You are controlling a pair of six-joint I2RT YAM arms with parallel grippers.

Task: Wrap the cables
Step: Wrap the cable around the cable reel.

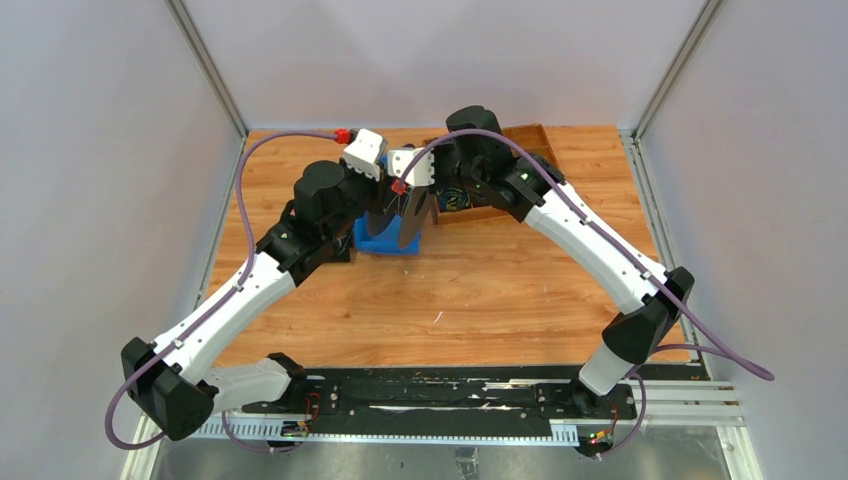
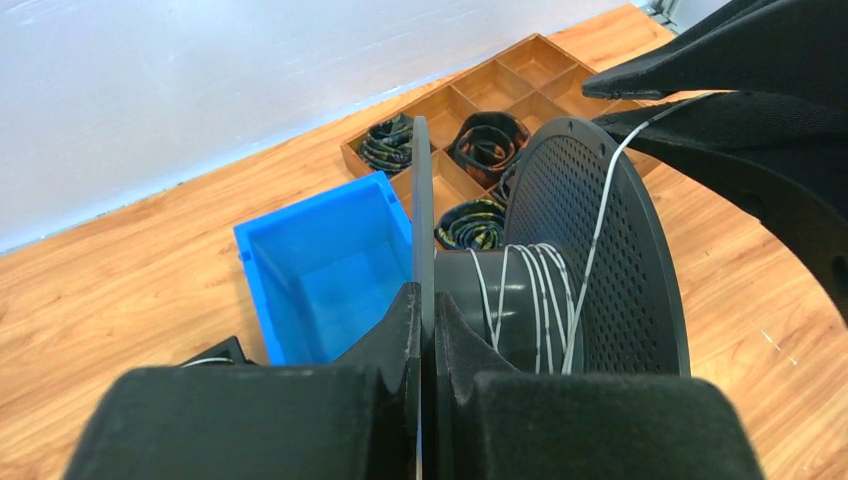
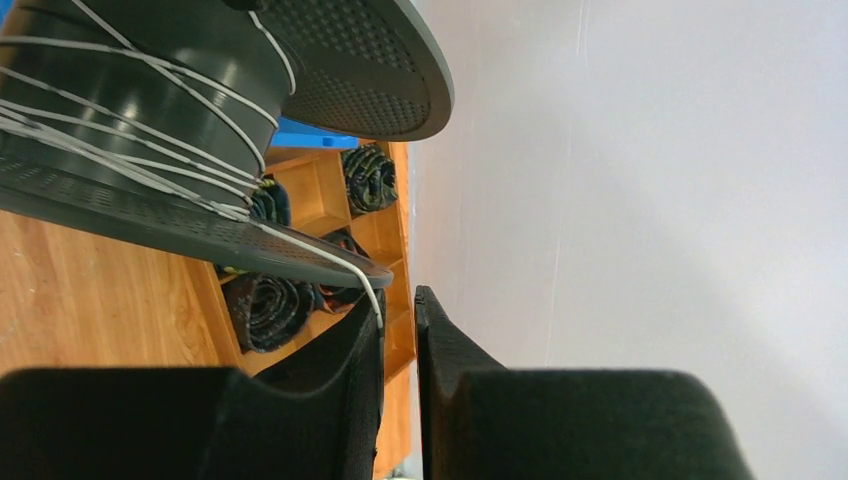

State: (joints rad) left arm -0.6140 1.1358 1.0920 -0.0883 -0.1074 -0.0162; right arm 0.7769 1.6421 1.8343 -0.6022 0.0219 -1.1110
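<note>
Top: arms meet over blue bin (image 1: 385, 243), grip detail hidden. Left wrist: left gripper (image 2: 425, 320) clamped on spool (image 2: 640, 260) flange, hub axis level and crosswise. Cable (image 2: 545, 300) wound on hub, free strand climbing up-right. Right wrist: right gripper (image 3: 400, 325) nearer that strand, jaws a sliver apart, strand at the gap. Pinched or not, cannot tell.

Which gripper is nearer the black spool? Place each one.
Left. The left gripper is shut on one flange of the spool; the right gripper sits just off the other flange, at the cable.
</note>
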